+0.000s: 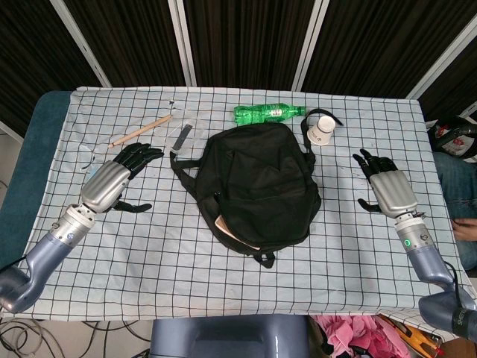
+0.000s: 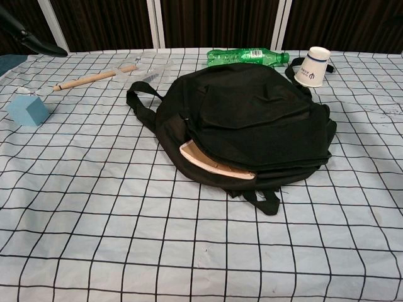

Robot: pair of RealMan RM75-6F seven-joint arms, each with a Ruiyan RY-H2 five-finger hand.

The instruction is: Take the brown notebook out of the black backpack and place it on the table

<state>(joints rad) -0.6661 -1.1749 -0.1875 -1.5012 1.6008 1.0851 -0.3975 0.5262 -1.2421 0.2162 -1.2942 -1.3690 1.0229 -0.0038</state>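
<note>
A soft black fabric backpack [image 2: 252, 119] lies flat on the checked tablecloth [image 2: 94, 220]; a brown notebook [image 2: 211, 165] pokes from its open zip. Left hand [image 1: 119, 179] and right hand [image 1: 387, 186] flank it, fingers spread, holding nothing.

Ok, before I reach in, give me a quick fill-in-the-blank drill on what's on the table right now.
1. The brown notebook pokes out of the black backpack's ____ opening.
2. The left robot hand and right robot hand both hold ____.
3. The bottle lying behind the backpack is ____ in colour.
4. The paper cup stands on its ____.

Missing words: unzipped; nothing; green; rim
</note>
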